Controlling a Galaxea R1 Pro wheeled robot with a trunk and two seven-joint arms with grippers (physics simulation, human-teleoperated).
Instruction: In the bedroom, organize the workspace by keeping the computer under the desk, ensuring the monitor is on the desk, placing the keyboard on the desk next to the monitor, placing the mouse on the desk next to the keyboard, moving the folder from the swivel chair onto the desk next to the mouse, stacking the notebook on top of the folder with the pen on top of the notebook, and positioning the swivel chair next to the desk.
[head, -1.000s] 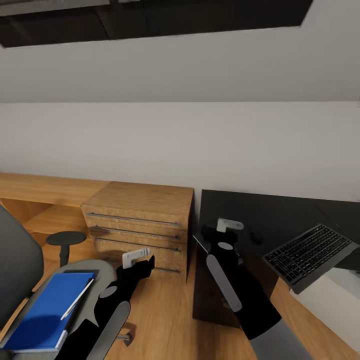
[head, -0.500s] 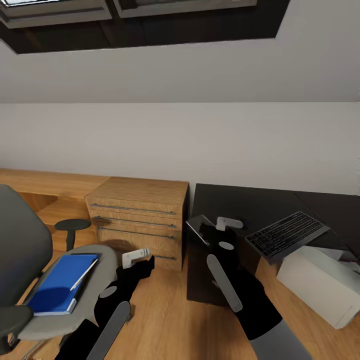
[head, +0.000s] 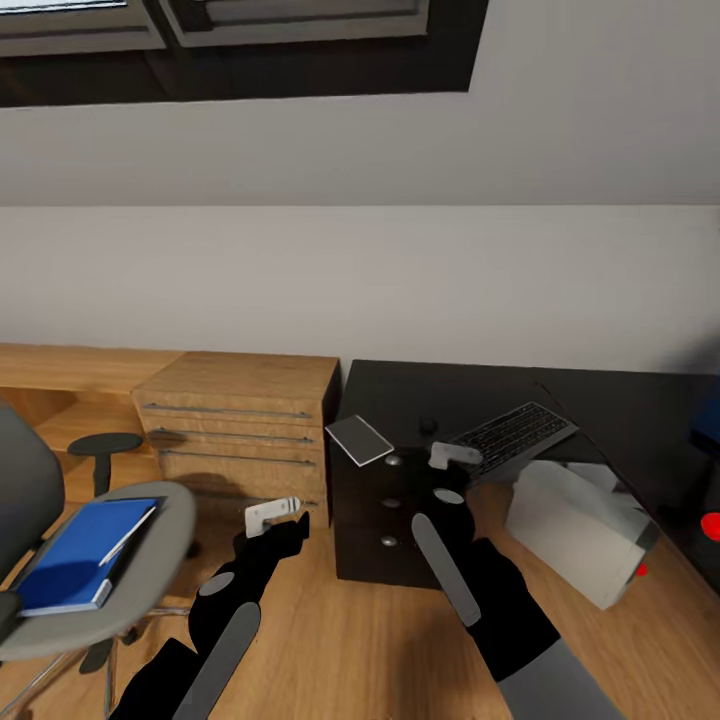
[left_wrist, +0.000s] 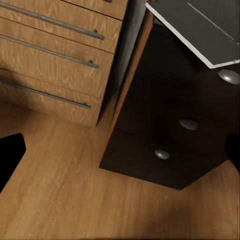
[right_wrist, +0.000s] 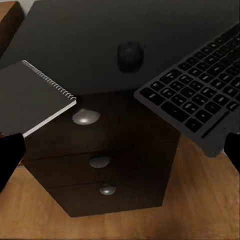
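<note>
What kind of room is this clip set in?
Probably a home study corner or bedroom workspace. A dark desk with knobbed drawers carries a keyboard, a mouse and a spiral notebook; a swivel chair holding a blue folder stands on the wood floor beside a wooden drawer chest.

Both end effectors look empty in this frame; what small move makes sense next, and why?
Probably swing the left end effector toward the blue folder on the swivel chair seat. The folder lies there with a pen on it, while the dark desk already holds the keyboard, mouse and notebook.
</note>
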